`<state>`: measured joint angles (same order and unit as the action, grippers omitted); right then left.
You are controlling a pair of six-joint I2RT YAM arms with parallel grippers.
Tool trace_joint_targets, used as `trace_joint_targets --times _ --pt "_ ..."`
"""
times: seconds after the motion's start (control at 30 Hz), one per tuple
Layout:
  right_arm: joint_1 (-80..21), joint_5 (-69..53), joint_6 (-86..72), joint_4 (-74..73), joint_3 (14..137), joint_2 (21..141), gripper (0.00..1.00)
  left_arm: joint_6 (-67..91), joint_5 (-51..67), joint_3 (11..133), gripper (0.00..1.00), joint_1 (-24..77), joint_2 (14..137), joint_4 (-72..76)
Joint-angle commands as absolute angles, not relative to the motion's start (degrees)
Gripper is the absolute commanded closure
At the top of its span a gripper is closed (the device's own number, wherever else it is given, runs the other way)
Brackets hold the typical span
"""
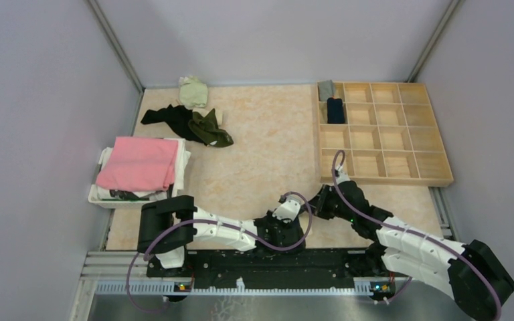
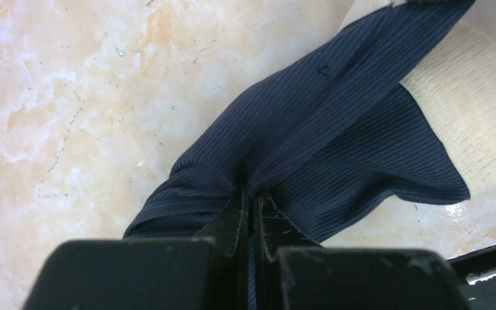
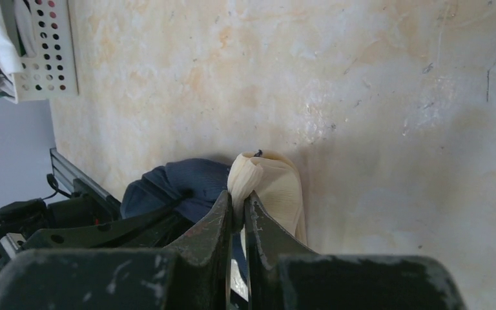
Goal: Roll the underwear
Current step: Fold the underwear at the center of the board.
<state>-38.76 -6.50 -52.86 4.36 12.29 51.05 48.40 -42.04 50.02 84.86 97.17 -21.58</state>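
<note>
I have the navy underwear with the beige waistband [image 2: 336, 123] held by both arms at the near edge of the table [image 1: 261, 154], just ahead of the bases. My left gripper [image 2: 250, 197] has its jaws closed tight on the navy ribbed fabric. My right gripper [image 3: 239, 200] is all but closed, pinching a fold of the beige waistband [image 3: 274, 184]. The garment's long axis runs between the two grippers, with the waistband end towards the right arm and the navy end towards the left. In the left wrist view it stretches from lower left to upper right. From the top camera the arms hide most of it.
</note>
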Motion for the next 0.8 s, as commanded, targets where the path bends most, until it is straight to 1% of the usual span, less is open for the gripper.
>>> trace_joint_targets --times 0.0,0.2,0.33,0.57,0.77 --pt "-37.9 -2.9 -53.0 5.3 13.3 48.5 1.00 50.2 -36.0 48.1 1.00 85.4 99.6 -26.2" --pt "-37.9 -0.3 -48.0 2.4 20.7 51.4 1.00 50.2 -39.8 50.7 1.00 85.3 96.1 -29.6" --pt "-37.8 2.2 -45.9 0.1 24.9 54.3 1.00 48.8 -41.7 50.8 1.00 85.0 90.4 -29.4" --pt "-37.9 2.2 -42.8 -2.2 28.8 57.2 1.00 42.8 -40.8 46.1 0.97 80.4 79.2 -23.9" --pt "-37.9 2.6 -41.3 -3.1 32.1 59.4 1.00 39.2 -39.3 42.6 0.99 75.4 74.7 -22.4"
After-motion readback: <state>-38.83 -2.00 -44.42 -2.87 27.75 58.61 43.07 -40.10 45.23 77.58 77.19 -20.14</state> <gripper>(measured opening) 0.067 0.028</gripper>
